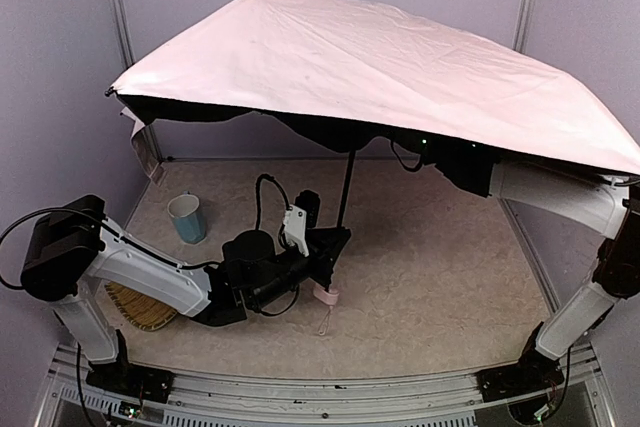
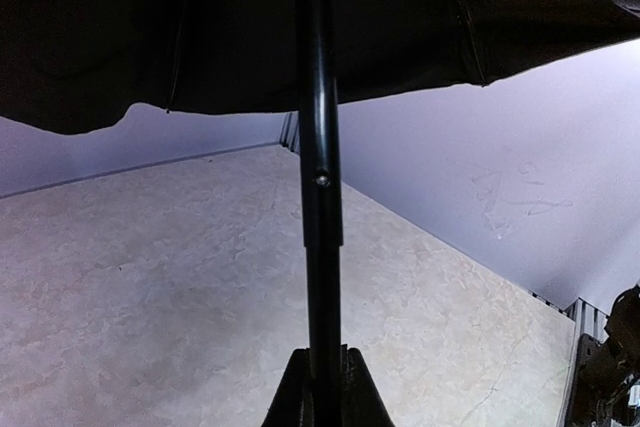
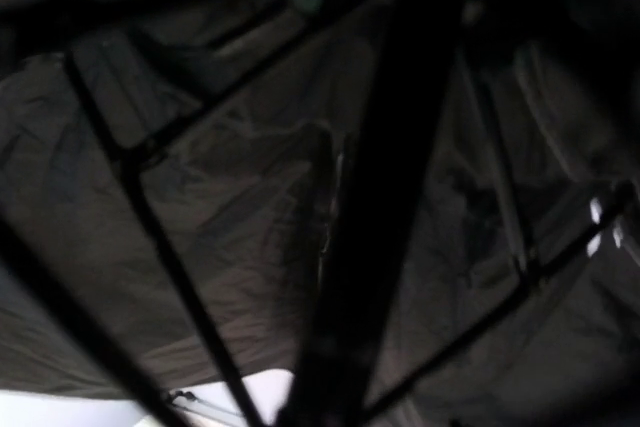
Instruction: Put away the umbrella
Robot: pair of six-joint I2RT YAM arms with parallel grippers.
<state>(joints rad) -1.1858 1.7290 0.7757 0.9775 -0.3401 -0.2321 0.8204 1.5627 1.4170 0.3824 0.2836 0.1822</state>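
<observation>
The umbrella (image 1: 380, 57) stands open, its pale pink canopy spread over the back of the table. Its thin black shaft (image 1: 346, 187) runs down to a small pink handle (image 1: 327, 297) near the table top. My left gripper (image 1: 325, 252) is shut on the shaft just above the handle. The left wrist view shows the fingers (image 2: 290, 397) clamped around the shaft (image 2: 320, 147). My right arm (image 1: 550, 192) reaches in under the canopy, which hides its gripper. The right wrist view shows only the dark underside (image 3: 230, 217), thin ribs and a thick black bar (image 3: 390, 197).
A light blue cup (image 1: 187, 218) stands at the left of the table. A woven mat (image 1: 140, 307) lies under the left arm. Purple walls close in the back and both sides. The canopy overhangs most of the table.
</observation>
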